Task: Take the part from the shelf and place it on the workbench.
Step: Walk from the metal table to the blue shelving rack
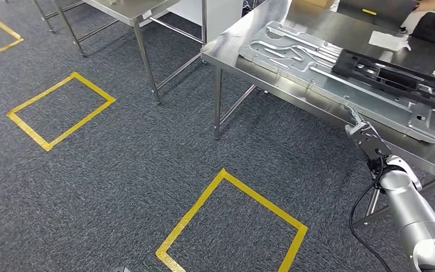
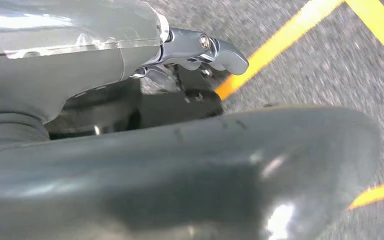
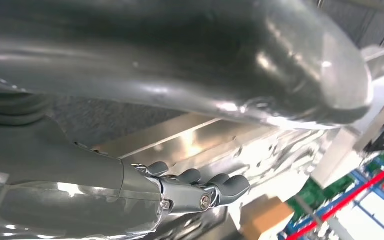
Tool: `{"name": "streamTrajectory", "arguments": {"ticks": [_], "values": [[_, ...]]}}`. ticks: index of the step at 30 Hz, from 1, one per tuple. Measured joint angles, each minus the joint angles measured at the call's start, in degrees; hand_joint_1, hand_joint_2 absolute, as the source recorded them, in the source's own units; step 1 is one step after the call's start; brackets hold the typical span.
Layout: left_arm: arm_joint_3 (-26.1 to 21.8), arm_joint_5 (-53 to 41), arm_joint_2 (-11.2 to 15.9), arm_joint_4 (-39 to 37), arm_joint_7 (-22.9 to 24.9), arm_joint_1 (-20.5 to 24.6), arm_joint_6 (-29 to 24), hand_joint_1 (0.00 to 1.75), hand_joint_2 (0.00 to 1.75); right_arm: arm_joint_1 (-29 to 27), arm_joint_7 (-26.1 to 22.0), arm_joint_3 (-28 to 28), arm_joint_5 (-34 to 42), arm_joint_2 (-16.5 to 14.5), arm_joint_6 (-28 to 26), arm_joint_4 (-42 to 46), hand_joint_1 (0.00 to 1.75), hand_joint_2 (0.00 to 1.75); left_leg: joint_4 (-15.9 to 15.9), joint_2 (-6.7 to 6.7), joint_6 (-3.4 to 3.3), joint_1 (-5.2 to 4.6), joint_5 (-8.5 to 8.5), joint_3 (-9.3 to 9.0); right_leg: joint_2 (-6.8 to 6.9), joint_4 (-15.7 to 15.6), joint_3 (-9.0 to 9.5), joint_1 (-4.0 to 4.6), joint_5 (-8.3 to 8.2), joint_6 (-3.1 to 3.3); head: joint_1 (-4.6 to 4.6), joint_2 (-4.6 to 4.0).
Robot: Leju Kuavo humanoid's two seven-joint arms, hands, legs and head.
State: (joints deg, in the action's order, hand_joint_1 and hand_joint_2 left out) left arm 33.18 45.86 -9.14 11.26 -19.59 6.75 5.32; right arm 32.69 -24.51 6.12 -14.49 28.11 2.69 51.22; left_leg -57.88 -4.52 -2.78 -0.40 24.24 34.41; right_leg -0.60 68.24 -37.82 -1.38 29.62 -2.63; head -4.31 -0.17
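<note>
- Desk (image 1: 235, 42): one steel desk at 1 o'clock carries the work; a second stands at 11 o'clock.
- Part (image 1: 317, 71): one large grey pressed panel lies flat on the desk, one black frame (image 1: 396, 76) resting across its far side. Judged: placing step essentially done.
- Right hand (image 1: 365, 139): just beside the desk's near edge, fingers open, grasping nothing. Next move: withdraw clear.
- Left hand (image 2: 200, 50): hangs over carpet, fingers open, holding nothing.
- Floor squares: three visible, only one fully, yellow tape.
</note>
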Motion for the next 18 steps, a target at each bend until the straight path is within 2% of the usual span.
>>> {"name": "streamTrajectory", "arguments": {"ticks": [2,3,4,5,6,7,8,10,11,12,13,14,15,16,17,18], "values": [[0.0,0.31,0.0,0.0,0.79,-0.1,-1.38,0.0,0.0,-0.07,-0.09,0.0,0.02,-0.03,0.05,-0.05,0.0,0.0,-0.53,-1.38,0.41,-0.01,0.11,0.43,-2.64,-7.0,3.21,-0.23,-2.72,0.28,-0.01,0.01],[-0.01,0.44,0.01,0.0,1.22,-0.16,-1.96,0.0,0.0,-0.16,-0.19,0.0,0.05,-0.07,0.12,-0.08,0.0,0.0,-0.7,-2.01,0.72,0.04,0.08,0.77,-3.59,-8.8,3.92,-0.25,-3.08,0.4,-0.01,0.01],[-0.01,0.51,0.02,0.0,1.58,-0.29,-2.44,0.0,0.0,-0.25,-0.3,0.01,0.09,-0.15,0.25,-0.11,0.0,0.0,-0.74,-2.65,1.08,0.14,-0.04,1.11,-4.01,-9.35,4.07,-0.2,-2.88,0.57,-0.01,0.01],[-0.02,0.56,0.03,0.0,1.89,-0.44,-2.8,0.0,0.0,-0.35,-0.45,0.01,0.15,-0.29,0.4,-0.13,0.0,0.0,-0.71,-3.33,1.45,0.23,-0.2,1.37,-3.4,-9.57,4.03,-0.11,-3.0,0.75,-0.01,0.01],[-0.02,0.6,0.07,0.0,2.05,-0.62,-3.04,0.0,0.0,-0.37,-0.59,0.02,0.22,-0.5,0.54,-0.14,0.0,0.0,-0.75,-3.3,1.77,0.26,-0.22,1.53,-2.67,-9.74,4.13,-0.17,-3.13,1.07,-0.01,0.01],[-0.02,0.61,0.1,0.0,2.16,-0.73,-3.25,0.0,0.0,-0.38,-0.74,0.03,0.28,-0.71,0.65,-0.14,0.0,0.0,-1.27,-2.32,2.06,0.11,0.14,1.82,-1.95,-9.93,4.3,-0.27,-3.23,1.47,-0.01,0.01],[-0.03,0.66,0.14,0.0,2.26,-0.73,-3.47,0.0,0.0,-0.38,-0.87,0.04,0.34,-0.89,0.7,-0.15,0.0,0.0,-2.74,-0.75,2.33,-0.03,1.06,2.52,-1.16,-10.13,4.48,-0.37,-3.3,1.85,-0.02,0.01],[-0.05,0.79,0.19,0.0,2.43,-0.61,-3.89,0.0,0.0,-0.37,-1.0,0.06,0.37,-1.11,0.72,-0.32,0.0,0.0,-9.21,2.73,2.79,-0.04,4.41,5.6,0.48,-10.25,4.69,-0.27,-3.23,2.41,-0.03,0.0],[-0.06,0.84,0.2,0.0,2.53,-0.59,-4.01,0.0,0.0,-0.31,-0.99,0.08,0.37,-1.21,0.72,-0.48,0.0,0.0,-13.19,3.46,2.99,0.18,6.05,7.58,1.29,-10.23,4.71,-0.18,-3.17,2.51,-0.03,0.0],[-0.07,0.85,0.2,0.0,2.66,-0.64,-4.07,0.0,0.0,-0.25,-0.99,0.11,0.37,-1.36,0.72,-0.7,0.0,0.0,-16.21,3.81,3.16,0.39,6.95,9.11,2.12,-10.21,4.73,-0.12,-3.12,2.53,-0.03,0.0],[-0.07,0.85,0.2,0.0,2.78,-0.7,-4.1,0.0,0.0,-0.21,-0.98,0.18,0.37,-1.54,0.72,-0.91,0.0,0.0,-17.17,3.99,3.29,0.55,6.79,9.64,2.9,-10.2,4.77,-0.09,-3.06,2.5,-0.03,0.0],[-0.07,0.85,0.21,0.0,2.9,-0.75,-4.16,0.0,0.0,-0.17,-0.98,0.25,0.37,-1.72,0.72,-1.12,0.0,0.0,-15.78,4.21,3.37,0.66,5.62,8.96,3.68,-10.18,4.85,-0.08,-2.99,2.42,-0.03,0.0],[-0.07,0.84,0.21,0.0,2.98,-0.76,-4.21,0.0,0.0,-0.1,-0.99,0.33,0.37,-1.87,0.72,-1.31,0.0,0.0,-12.12,4.75,3.32,0.7,3.74,7.05,4.43,-10.16,4.98,-0.08,-2.88,2.29,-0.03,0.0],[-0.07,0.82,0.22,0.0,3.05,-0.72,-4.3,0.0,0.0,-0.01,-0.99,0.4,0.37,-1.97,0.72,-1.45,0.0,0.0,-7.64,5.98,3.15,0.59,2.14,4.76,5.11,-10.13,5.13,-0.03,-2.75,2.1,-0.03,0.0],[-0.07,0.81,0.24,0.0,3.11,-0.66,-4.38,0.0,0.0,0.14,-1.01,0.46,0.38,-2.02,0.72,-1.57,0.0,0.0,-3.89,6.93,2.88,0.41,0.92,2.78,5.73,-10.11,5.27,0.12,-2.61,1.84,-0.03,0.0],[-0.07,0.8,0.24,0.0,3.2,-0.6,-4.43,0.0,0.0,0.34,-1.03,0.54,0.41,-2.07,0.73,-1.69,0.0,0.0,-1.48,7.59,2.59,0.21,0.32,1.54,6.27,-10.11,5.39,0.27,-2.48,1.54,-0.03,0.0]]}}
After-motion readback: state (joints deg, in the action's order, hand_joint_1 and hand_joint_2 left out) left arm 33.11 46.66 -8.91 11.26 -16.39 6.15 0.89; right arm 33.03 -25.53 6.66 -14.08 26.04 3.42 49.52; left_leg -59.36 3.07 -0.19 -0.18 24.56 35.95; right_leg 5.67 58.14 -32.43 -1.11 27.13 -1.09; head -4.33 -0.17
